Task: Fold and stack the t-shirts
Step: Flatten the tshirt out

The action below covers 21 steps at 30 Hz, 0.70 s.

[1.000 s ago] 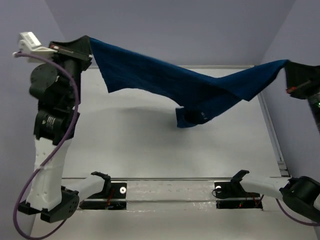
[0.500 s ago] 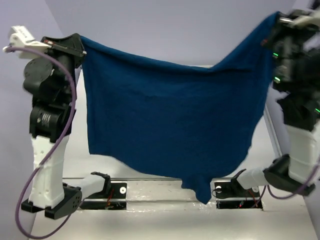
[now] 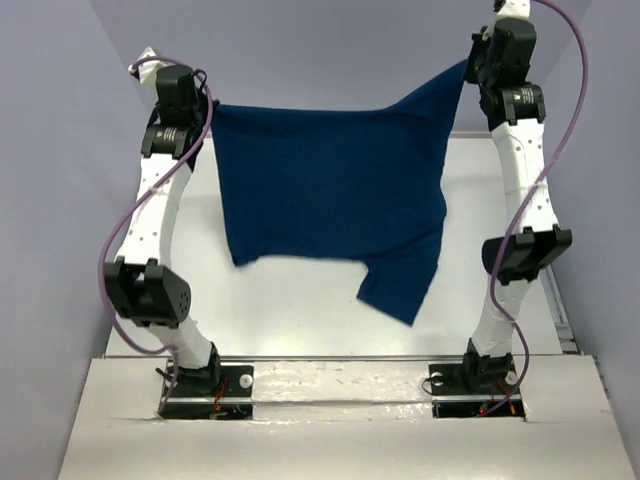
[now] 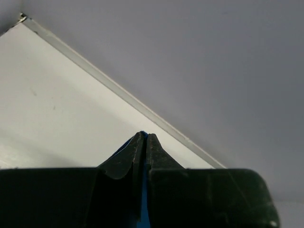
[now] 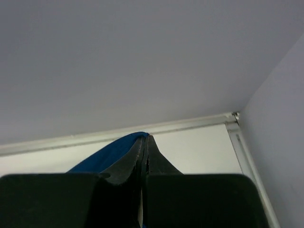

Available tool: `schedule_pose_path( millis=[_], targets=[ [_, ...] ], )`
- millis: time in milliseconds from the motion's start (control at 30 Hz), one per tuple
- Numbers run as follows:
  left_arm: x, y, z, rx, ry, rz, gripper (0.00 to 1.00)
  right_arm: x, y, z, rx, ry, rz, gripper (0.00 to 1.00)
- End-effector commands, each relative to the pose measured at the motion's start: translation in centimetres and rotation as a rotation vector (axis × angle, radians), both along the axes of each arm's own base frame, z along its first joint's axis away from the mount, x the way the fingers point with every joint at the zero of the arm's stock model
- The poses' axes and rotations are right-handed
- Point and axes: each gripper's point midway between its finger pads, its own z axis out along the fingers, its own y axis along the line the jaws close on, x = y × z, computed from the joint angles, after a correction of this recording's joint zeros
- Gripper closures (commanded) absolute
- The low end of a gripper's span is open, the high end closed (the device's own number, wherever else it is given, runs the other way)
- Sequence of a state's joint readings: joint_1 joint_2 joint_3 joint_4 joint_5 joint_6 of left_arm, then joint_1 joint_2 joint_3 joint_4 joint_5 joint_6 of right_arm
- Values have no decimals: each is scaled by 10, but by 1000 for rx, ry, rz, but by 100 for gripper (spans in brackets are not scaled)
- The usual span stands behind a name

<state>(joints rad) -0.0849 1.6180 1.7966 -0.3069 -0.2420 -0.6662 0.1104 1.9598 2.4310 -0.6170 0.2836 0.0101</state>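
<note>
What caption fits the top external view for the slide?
Left gripper and right gripper hold the navy t-shirt by its upper corners, hanging over the table.

Light: bright, even, diffuse, from above | Shadows: weak, soft-edged on table (image 3: 300, 300) | Exposure: t-shirt (image 3: 330, 190) dark, folds barely readable; wrist-view fingers (image 4: 124, 160) near black | Focus: overhead view sharp; fingers slightly soft | Cast: cool bluish-grey

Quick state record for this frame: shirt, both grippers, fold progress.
shirt: one dark blue t-shirt, hanging spread out between the two arms above the table
left gripper: shut on one top corner of the t-shirt
right gripper: shut on the other top corner, held higher
fold: not yet started
print: not visible from this side
</note>
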Motion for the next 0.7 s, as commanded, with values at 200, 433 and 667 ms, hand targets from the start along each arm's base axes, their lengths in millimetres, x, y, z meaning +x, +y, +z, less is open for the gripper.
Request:
schedule_pose_path(
  millis=[200, 433, 667],
  targets=[
    [-27, 13, 234, -57, -582, -11, 100, -86, -17, 224, 164, -669, 85, 100],
    [-24, 35, 201, -28, -537, 3, 100, -94, 6, 210, 141, -601, 210, 100],
    [-40, 55, 72, 24, -339, 56, 100, -103, 20, 10, 195, -204, 255, 100]
  ],
)
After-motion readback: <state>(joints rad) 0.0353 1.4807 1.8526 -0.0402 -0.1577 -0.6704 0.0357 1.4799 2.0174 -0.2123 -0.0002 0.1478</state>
